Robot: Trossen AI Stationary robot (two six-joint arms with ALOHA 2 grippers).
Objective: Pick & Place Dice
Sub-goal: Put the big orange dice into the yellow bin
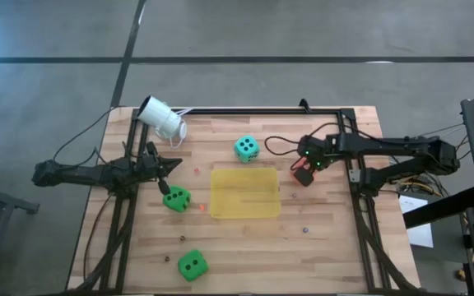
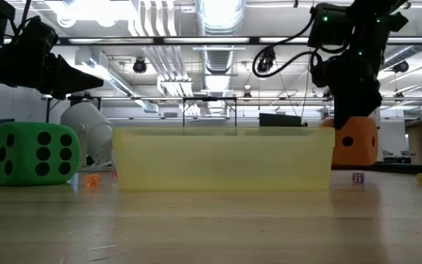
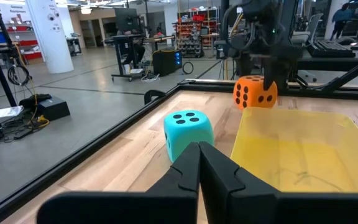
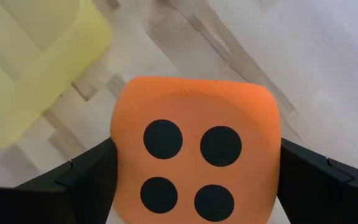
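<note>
The orange-red die [image 1: 304, 177] is between the fingers of my right gripper [image 1: 305, 171], just off the right edge of the yellow tray [image 1: 245, 193]. The low view shows the same die [image 2: 356, 141] beyond the tray's wall [image 2: 222, 158]. A teal die [image 1: 247, 148] rests on the wood behind the tray. Two bright green dice [image 1: 176, 198] [image 1: 192, 265] rest on the table at the left and near left. My left gripper [image 1: 176, 163] is shut, level and holds nothing, pointing toward the teal die [image 3: 188, 134]. My right gripper pinches the orange-red die by two opposite side faces, one finger [image 4: 86, 168] on each side, with the four-pip face [image 4: 191, 162] turned up toward the wrist. The fingers come steeply from above. The die hangs nearly level, a little clear of the table.
White mugs lie at the far left corner. Several tiny coloured beads are scattered on the wood [image 2: 91, 180] [image 2: 357, 177]. A black frame rail [image 1: 262, 110] runs along the table's far edge and its sides.
</note>
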